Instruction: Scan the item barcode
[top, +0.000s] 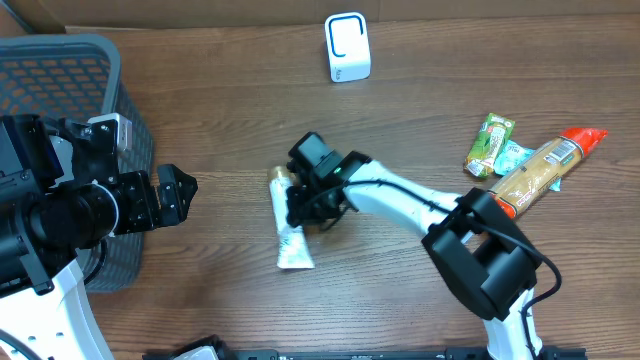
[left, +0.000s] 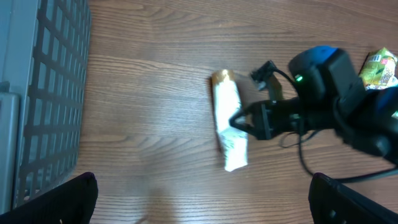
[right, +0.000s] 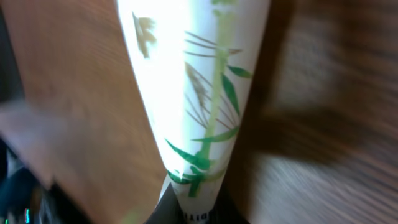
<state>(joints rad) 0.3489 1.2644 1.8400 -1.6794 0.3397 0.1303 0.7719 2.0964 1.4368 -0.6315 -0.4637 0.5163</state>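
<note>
Gripping white tube (left: 225, 102), right hand (top: 298, 213) closed; green bamboo print, lettering unreadable; left hand (top: 178, 194) open.

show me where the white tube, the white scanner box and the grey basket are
white tube (top: 292, 240): overhead view, flat lower body
white scanner box (top: 347, 46): overhead view, front face
grey basket (top: 60, 42): overhead view, top rim

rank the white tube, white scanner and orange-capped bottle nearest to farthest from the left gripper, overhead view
From the left gripper:
1. white tube, nearest, mid-table
2. white scanner, at the table's far edge
3. orange-capped bottle, farthest, across the table
</note>
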